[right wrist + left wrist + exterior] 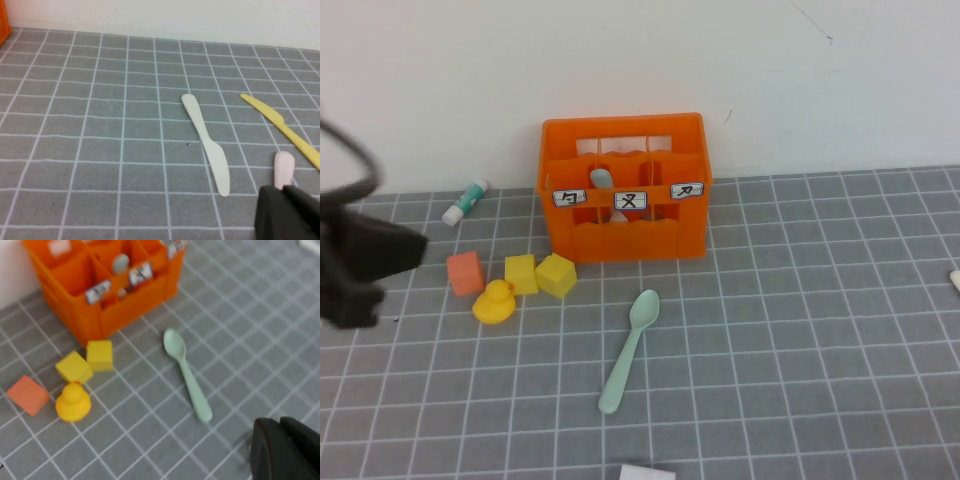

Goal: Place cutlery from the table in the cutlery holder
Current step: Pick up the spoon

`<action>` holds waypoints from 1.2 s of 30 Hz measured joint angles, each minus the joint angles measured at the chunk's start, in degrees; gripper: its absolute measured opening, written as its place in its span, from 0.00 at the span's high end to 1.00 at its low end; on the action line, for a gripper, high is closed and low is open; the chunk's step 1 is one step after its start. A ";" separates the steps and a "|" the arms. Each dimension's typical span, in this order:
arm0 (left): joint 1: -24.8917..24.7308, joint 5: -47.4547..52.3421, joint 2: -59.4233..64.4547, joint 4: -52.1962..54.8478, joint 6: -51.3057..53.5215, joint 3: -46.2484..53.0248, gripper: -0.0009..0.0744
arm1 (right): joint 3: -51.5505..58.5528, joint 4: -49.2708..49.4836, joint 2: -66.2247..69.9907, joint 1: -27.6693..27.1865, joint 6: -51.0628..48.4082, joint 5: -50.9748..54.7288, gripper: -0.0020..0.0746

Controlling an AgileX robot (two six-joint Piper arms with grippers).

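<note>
The mint-green spoon point(629, 351) lies flat on the table point(800, 330) just in front of the orange cutlery holder point(623, 187), untouched; a grey piece already stands in the holder's middle compartment; a white knife point(207, 143) and yellow knife point(281, 129) lie well apart from the holder, so most work remains; the left gripper point(360, 262) hangs well left of the holder, the right gripper point(287, 212) near the knives, fingers closed and empty on both.

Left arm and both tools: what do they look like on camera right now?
In the high view the left arm is matte black and blocky, with a dark cable looping above it at the left edge. Left tool appears in its wrist view as black, smooth, rounded parts. Right tool is likewise black, at its wrist view's edge. No markings visible on any of them.
</note>
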 joint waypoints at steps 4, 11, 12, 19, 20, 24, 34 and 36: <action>-9.72 0.41 9.93 10.50 -2.26 -5.14 0.99 | 0.00 0.00 0.00 0.00 0.00 0.00 0.98; -27.44 -0.45 25.59 36.03 -22.42 -10.28 0.99 | 0.00 0.00 0.00 0.00 0.00 0.00 0.98; -28.80 -1.07 27.76 38.05 -24.74 -10.85 0.99 | 0.00 0.00 0.00 0.00 0.00 0.00 0.98; -33.36 -4.73 41.28 41.41 -34.10 -16.31 0.77 | 0.00 0.00 0.00 0.00 0.00 0.00 0.98; -33.36 -5.11 43.16 41.00 -35.59 -17.11 0.69 | 0.00 0.00 0.00 0.00 0.00 0.00 0.98; -33.36 -7.46 49.48 40.99 -40.74 -19.65 0.44 | 0.00 0.00 0.00 0.00 0.00 0.00 0.98; -33.49 -16.69 62.47 40.92 -42.57 -22.80 0.39 | 0.00 0.00 0.00 0.00 0.00 0.00 0.98; -33.49 -18.37 63.11 40.43 -42.57 -23.05 0.39 | 0.00 0.00 0.00 0.00 0.00 0.00 0.98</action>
